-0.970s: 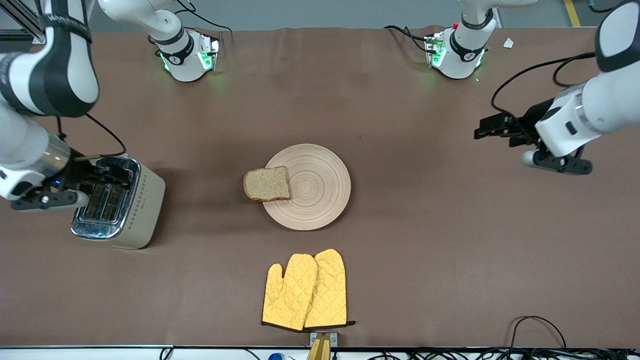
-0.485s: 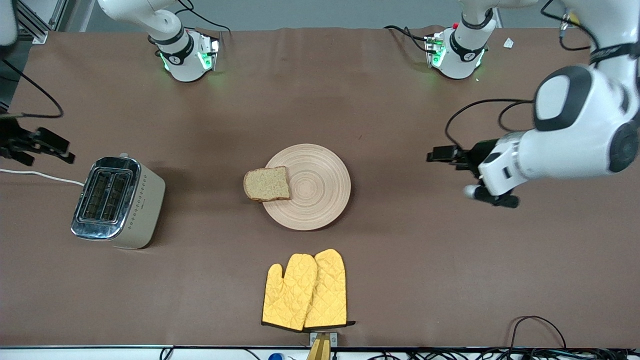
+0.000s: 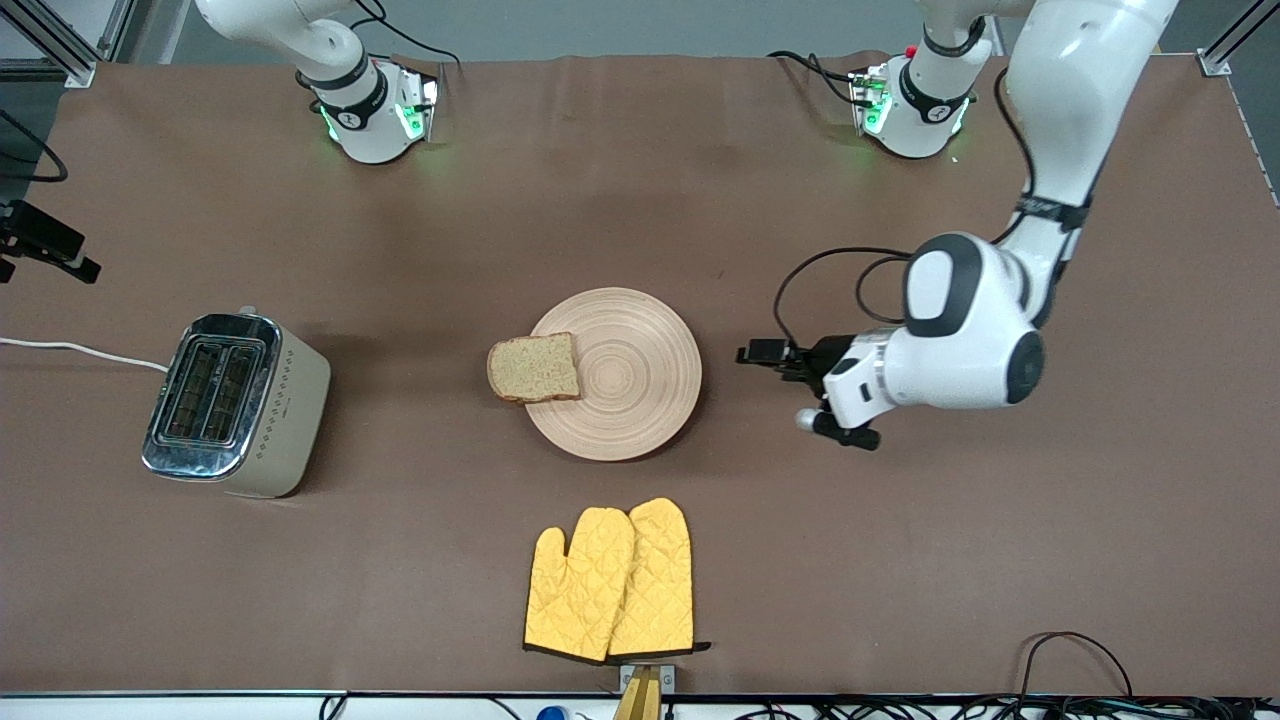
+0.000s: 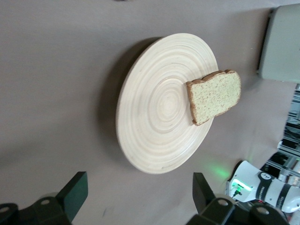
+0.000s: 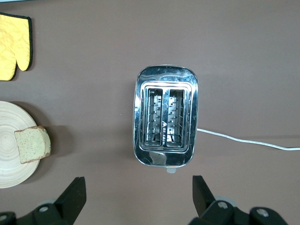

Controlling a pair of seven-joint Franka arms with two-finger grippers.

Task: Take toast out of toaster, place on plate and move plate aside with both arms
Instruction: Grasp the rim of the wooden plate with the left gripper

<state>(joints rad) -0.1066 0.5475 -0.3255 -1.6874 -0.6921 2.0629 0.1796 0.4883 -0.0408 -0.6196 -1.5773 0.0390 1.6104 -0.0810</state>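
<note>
The pale wooden plate (image 3: 630, 375) lies mid-table. The toast (image 3: 535, 368) lies flat on its rim toward the right arm's end and overhangs the edge a little. My left gripper (image 3: 750, 354) is open and empty, well above the table beside the plate, toward the left arm's end. In the left wrist view its fingers (image 4: 75, 191) stand wide apart with the plate (image 4: 154, 117) and toast (image 4: 214, 96) ahead of them. My right gripper (image 5: 138, 197) is open and empty, high above the toaster (image 5: 166, 122). Only part of it shows at the front view's edge (image 3: 60, 250).
The silver and cream toaster (image 3: 235, 405) stands toward the right arm's end, both slots empty, its white cord (image 3: 80, 350) running off the table. Two yellow oven mitts (image 3: 610, 580) lie nearer the front camera than the plate. Black cables trail along the front edge.
My left arm has swung in from its end of the table and stands close beside the plate. My right gripper has pulled up and away from the toaster toward the table's end.
</note>
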